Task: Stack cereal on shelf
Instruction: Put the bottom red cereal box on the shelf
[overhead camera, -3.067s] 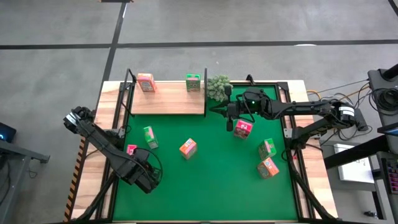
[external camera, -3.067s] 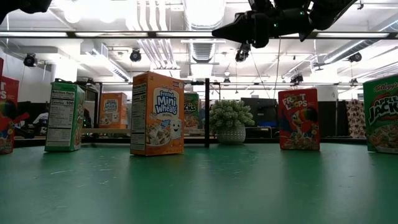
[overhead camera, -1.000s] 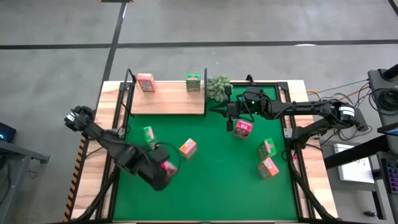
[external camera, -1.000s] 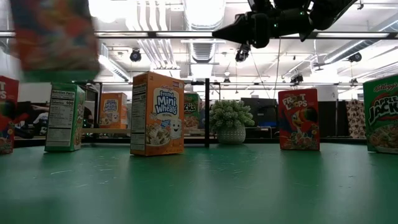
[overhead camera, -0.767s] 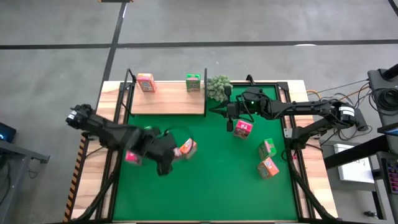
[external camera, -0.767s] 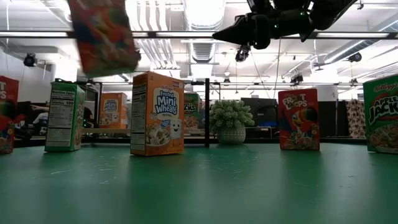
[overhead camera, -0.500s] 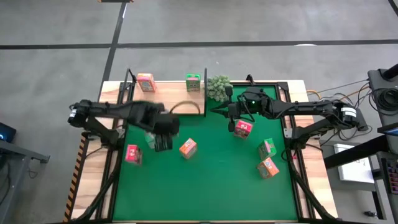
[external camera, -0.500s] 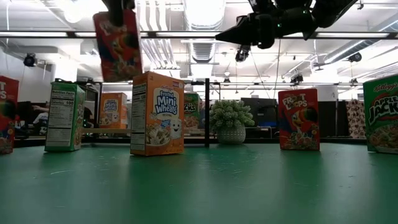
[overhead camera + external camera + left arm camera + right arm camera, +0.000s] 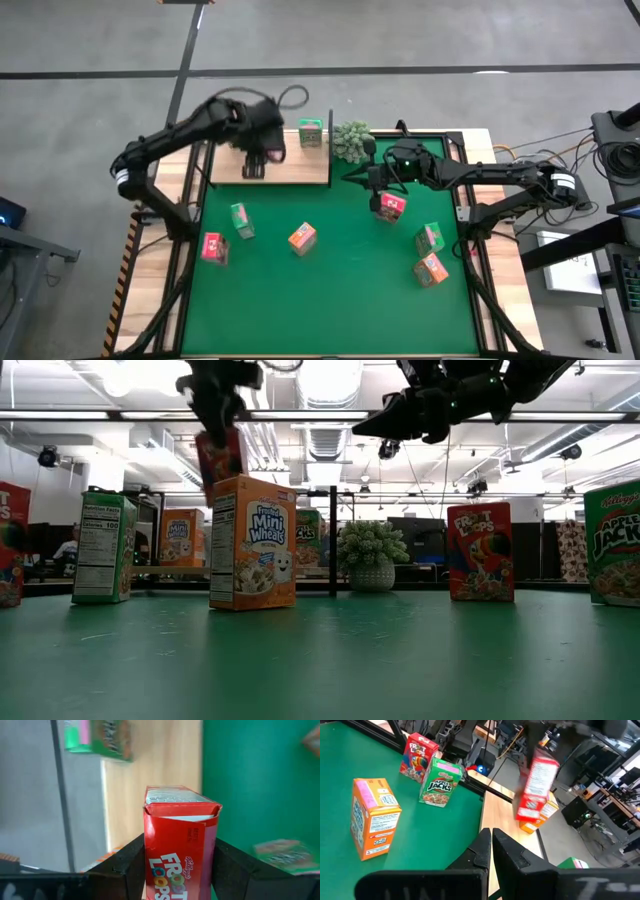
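Note:
My left gripper [image 9: 255,162] is shut on a red cereal box [image 9: 180,845] and holds it in the air above the light wood shelf [image 9: 300,168]. The low view shows the box [image 9: 220,458] under the gripper [image 9: 215,400]. On the shelf stand a green box [image 9: 311,132] and an orange box [image 9: 540,815]; the arm hides the orange one from above. My right gripper [image 9: 368,180] is shut and empty, in the air beside another red box [image 9: 390,205] on the green mat. My left gripper pinches the red box between its two fingers [image 9: 131,865], one on its front face and one on its back face, with the top toward the wrist camera. The fingers come from above, pointing down. The box hangs below them, slightly tilted, clear of shelf and mat.
On the mat [image 9: 340,300] stand a green box [image 9: 240,220], a red box [image 9: 212,247], an orange box [image 9: 302,237], a green box [image 9: 430,238] and an orange box [image 9: 432,268]. A bushy plant [image 9: 350,140] stands by the shelf's right upright [image 9: 330,130].
My left gripper has carried the red box up from the mat's near left and toward the table's far edge, to above the shelf. The box has come into the hold and has turned about with the wrist.

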Robot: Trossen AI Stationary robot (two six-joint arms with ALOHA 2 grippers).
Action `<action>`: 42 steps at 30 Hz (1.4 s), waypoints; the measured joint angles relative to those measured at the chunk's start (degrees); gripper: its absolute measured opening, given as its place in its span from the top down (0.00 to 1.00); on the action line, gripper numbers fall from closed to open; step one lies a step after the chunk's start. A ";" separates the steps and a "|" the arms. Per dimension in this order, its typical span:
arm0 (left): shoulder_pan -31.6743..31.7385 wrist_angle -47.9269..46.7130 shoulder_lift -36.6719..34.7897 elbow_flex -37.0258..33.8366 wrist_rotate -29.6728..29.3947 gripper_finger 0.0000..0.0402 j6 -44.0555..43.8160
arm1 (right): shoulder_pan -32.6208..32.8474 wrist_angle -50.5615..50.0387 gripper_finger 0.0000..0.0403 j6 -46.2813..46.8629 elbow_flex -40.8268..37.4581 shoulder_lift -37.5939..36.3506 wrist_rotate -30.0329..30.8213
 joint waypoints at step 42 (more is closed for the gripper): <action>21.03 12.31 16.01 0.50 9.53 0.59 20.01 | -1.72 -1.09 0.98 1.09 -0.05 0.07 -0.02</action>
